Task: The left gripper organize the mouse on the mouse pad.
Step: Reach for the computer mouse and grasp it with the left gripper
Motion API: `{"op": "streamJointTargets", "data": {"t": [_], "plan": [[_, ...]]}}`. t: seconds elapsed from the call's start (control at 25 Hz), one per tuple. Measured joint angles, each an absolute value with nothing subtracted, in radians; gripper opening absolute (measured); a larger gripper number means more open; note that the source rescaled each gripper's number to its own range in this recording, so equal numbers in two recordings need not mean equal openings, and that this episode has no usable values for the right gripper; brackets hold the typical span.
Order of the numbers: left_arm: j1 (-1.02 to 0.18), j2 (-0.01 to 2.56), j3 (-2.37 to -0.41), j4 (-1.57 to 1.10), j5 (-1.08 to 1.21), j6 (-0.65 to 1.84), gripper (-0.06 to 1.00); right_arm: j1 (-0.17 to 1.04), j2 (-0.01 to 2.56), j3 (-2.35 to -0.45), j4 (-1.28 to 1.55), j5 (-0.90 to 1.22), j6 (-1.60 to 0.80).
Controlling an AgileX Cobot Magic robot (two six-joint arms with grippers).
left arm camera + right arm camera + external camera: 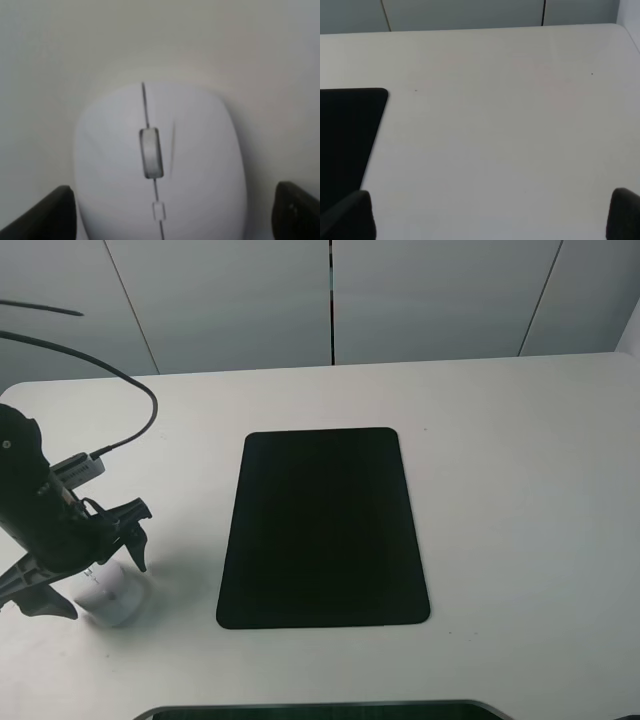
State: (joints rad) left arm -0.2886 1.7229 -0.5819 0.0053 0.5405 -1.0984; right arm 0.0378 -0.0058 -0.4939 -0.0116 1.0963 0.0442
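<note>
Currently, left pincer (100, 586) spread wide astride mouse (190, 165), table (185, 560) gap before mouse pad (322, 530) edge.

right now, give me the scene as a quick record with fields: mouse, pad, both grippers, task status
mouse: white, on the table, left of the mouse pad, not on it
mouse pad: black, flat, bare
left gripper: open, low over the mouse, one finger on each side, not closed on it
right gripper: open, holding nothing, over bare table beside a corner of the mouse pad
task status: mouse not yet gripped, not yet on the mouse pad
</note>
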Motion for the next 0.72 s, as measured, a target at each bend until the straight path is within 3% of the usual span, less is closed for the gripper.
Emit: {"op": "streamJointTargets", "data": {"t": [0.72], "plan": [[-0.289,1.757,-0.582,0.005,0.504,-1.097,1.00,0.038,-0.006,-0.494,-0.012,1.096,0.044]]}}
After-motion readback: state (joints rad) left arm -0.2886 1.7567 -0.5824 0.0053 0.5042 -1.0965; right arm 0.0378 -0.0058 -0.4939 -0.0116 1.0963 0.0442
